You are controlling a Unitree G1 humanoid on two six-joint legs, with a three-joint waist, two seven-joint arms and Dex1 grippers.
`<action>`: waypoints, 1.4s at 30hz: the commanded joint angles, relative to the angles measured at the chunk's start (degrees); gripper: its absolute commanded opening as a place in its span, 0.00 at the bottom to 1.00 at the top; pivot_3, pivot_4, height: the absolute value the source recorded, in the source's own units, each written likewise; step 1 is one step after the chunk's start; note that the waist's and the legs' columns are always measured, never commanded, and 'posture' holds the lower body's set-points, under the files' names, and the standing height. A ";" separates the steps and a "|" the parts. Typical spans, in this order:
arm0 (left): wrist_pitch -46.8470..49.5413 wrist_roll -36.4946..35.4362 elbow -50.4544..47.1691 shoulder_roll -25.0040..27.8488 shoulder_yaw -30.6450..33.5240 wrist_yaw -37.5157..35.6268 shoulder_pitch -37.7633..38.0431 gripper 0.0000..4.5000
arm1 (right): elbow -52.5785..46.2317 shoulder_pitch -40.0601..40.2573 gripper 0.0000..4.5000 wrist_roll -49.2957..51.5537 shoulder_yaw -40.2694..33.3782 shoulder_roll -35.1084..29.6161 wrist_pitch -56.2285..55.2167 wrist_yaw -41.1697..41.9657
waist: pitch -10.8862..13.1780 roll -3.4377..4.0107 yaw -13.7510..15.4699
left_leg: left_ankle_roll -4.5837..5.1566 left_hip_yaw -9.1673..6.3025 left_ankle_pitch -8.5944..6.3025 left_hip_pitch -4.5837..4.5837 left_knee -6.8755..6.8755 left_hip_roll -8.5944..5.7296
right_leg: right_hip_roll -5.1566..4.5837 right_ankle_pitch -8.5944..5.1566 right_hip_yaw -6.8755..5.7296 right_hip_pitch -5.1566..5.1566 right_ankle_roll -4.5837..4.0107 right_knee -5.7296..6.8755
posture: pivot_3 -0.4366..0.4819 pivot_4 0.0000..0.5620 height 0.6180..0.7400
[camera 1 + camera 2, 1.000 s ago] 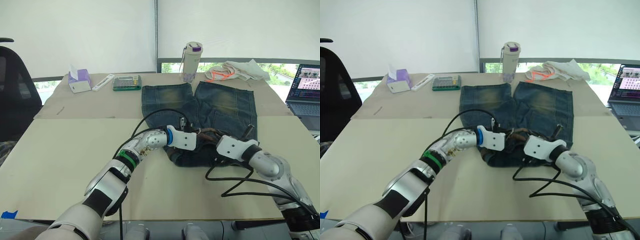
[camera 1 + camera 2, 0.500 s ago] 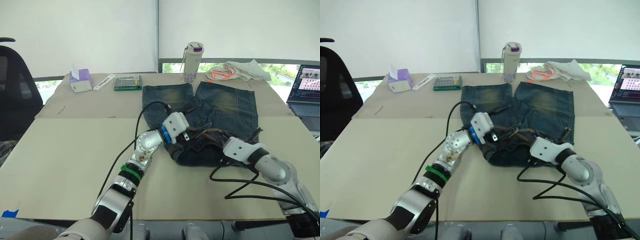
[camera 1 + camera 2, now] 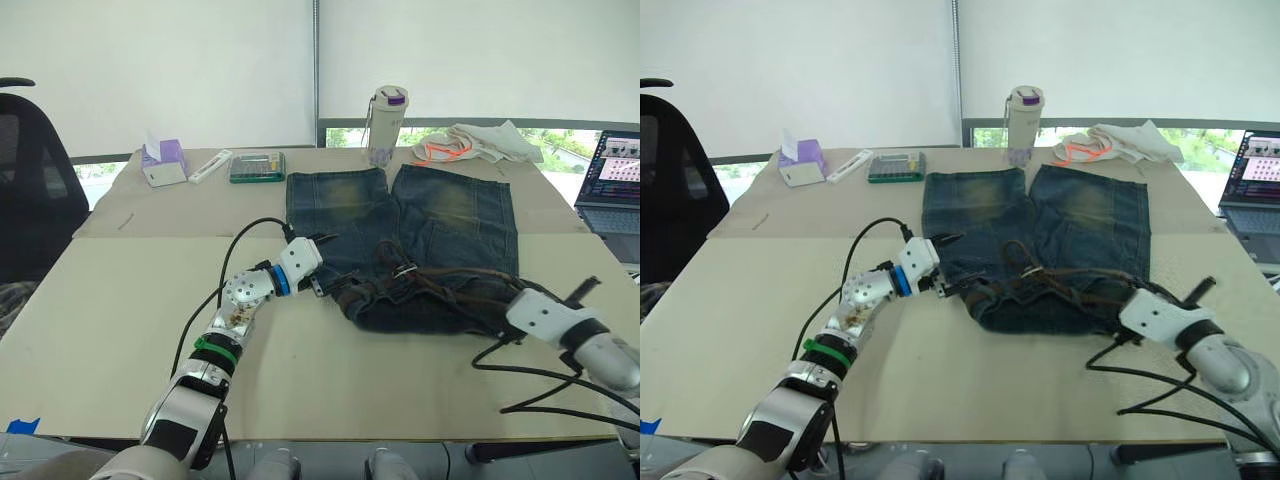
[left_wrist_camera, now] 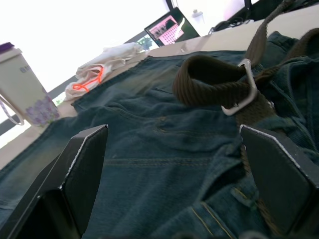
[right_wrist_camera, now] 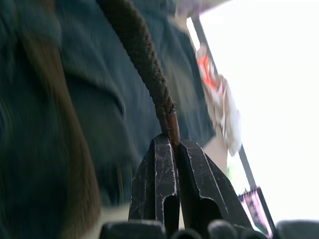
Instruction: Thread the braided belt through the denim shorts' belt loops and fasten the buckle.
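Left end effector [image 3: 318,263]: its two black fingers spread apart, holding nothing, just beside the left edge of the shorts' waistband.
Denim shorts [image 3: 448,215]: spread flat on the counter [image 3: 120,300], legs pointing away from the robot, waistband nearest it.
Buckle [image 4: 243,87]: silvery frame on a raised loop of strap near the middle of the shorts, just behind the waistband.
Braided belt [image 3: 455,276]: dark brown, running from the buckle rightward along the waistband; which belt loops it passes through is hard to make out.
Right end effector [image 5: 173,149]: fingers pinched together on the belt's thin tip, off the right edge of the shorts; the strap looks taut from here.
Far edge: tissue box [image 3: 160,163], bottle [image 3: 386,124], white cloth [image 3: 480,141], laptop [image 3: 615,180].
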 commanded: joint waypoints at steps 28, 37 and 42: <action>7.82 3.33 8.06 -9.70 -0.16 6.82 -11.03 0.99 | 5.21 9.11 0.00 2.88 -8.81 -2.17 -14.36 -5.15 | 0.21 -0.35 -0.13 | 0.07 0.05 -0.05 0.01 0.03 -0.06 | -0.04 -0.04 0.02 0.26 0.08 -0.19 | 0.48 0.27 1.00; 13.10 14.48 14.60 -5.72 -8.59 2.93 -12.15 0.99 | 2.71 10.28 0.00 3.90 -9.99 -1.09 -15.15 -4.78 | 0.23 -0.37 -1.01 | 0.23 0.04 -0.16 0.33 -0.01 -0.02 | 0.00 -0.21 0.02 0.66 0.33 -0.28 | 0.48 0.27 1.00; 16.77 13.67 6.63 -1.39 -9.13 -2.56 -6.85 0.99 | 3.00 11.35 0.00 4.09 -10.61 -1.17 -15.30 -4.95 | 0.22 -0.36 -1.17 | 0.26 0.04 -0.23 0.73 -0.12 0.08 | 0.01 -0.24 0.09 0.94 0.28 -0.28 | 0.48 0.27 1.00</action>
